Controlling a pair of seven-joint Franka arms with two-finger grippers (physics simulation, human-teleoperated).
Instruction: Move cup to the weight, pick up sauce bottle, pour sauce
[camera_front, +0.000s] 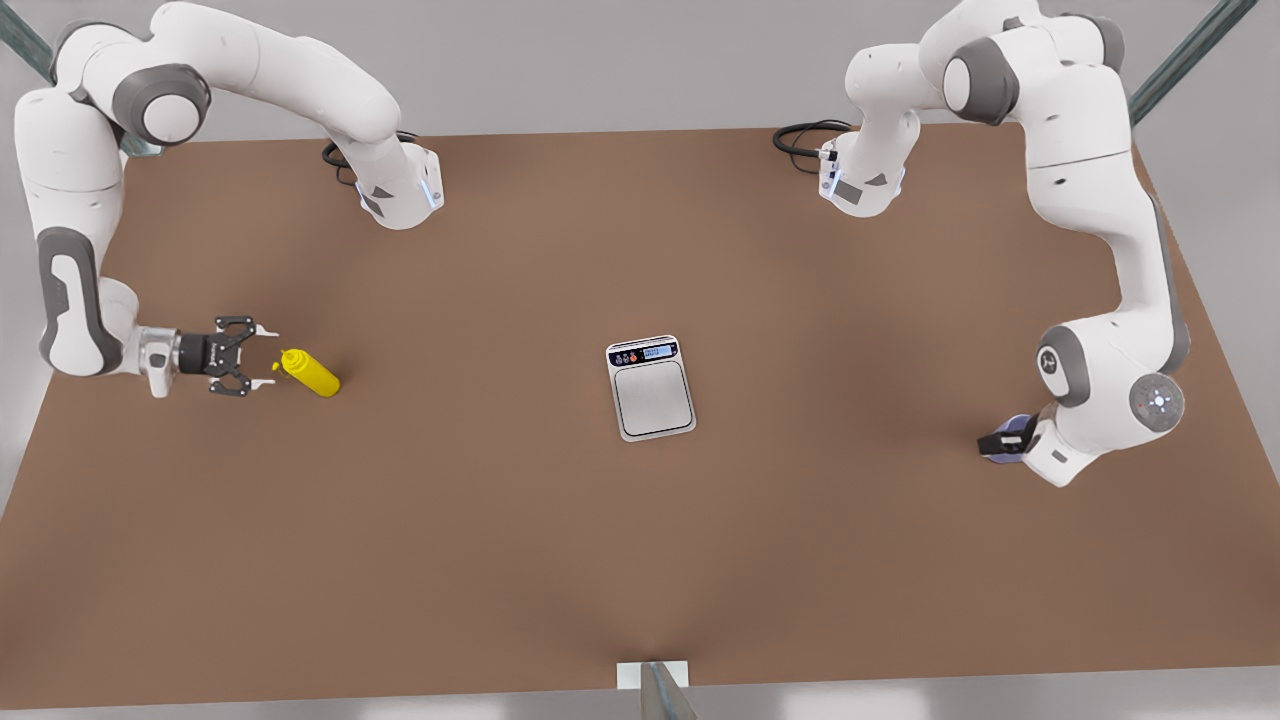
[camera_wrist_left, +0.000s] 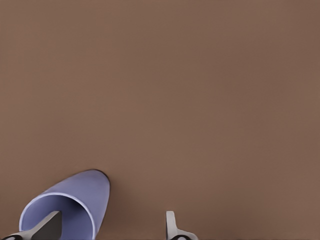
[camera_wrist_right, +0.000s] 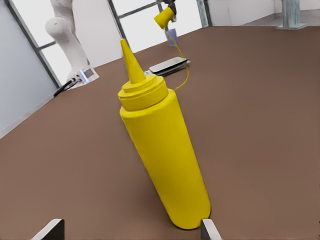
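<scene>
The yellow sauce bottle (camera_front: 310, 374) (camera_wrist_right: 162, 150) is at the front view's left, its nozzle pointing up. That gripper is open, and the bottle sits just ahead of its fingertips, centred between them. The silver weight (camera_front: 651, 389) (camera_wrist_right: 169, 65) lies mid-table with nothing on it. At the front view's right, the lavender cup (camera_front: 994, 453) (camera_wrist_left: 75, 197) is mostly hidden under the arm. My left gripper (camera_front: 1005, 438) (camera_wrist_left: 107, 230) is open. One finger is over the cup's mouth and the other is outside its wall.
The brown table (camera_front: 480, 520) is bare around the weight. Both arm bases and black cables (camera_front: 800, 140) sit at the far edge. A small post (camera_front: 655, 685) stands at the near edge.
</scene>
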